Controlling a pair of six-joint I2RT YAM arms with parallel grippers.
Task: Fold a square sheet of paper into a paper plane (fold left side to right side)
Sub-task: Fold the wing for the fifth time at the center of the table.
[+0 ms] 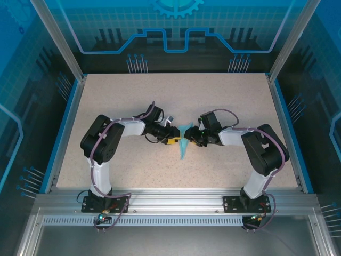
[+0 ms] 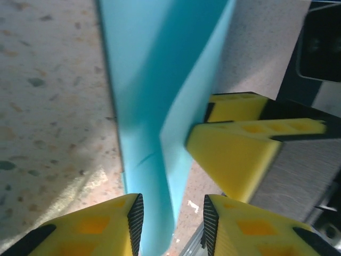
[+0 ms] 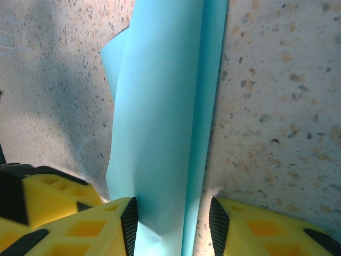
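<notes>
We should close our left gripper (image 2: 170, 220) gently and squarely along the crease. Its jaws stand apart astride the slim, creased light-blue paper plane (image 1: 184, 143), with a gap beside one pad. The plane lies mid-way across the speckled beige tabletop (image 1: 133, 96), between both grippers. Our right gripper (image 3: 171, 220) straddles it closely; whether it pinches, we cannot tell. The paper looks narrow and folded lengthwise, with one flap lifting.
</notes>
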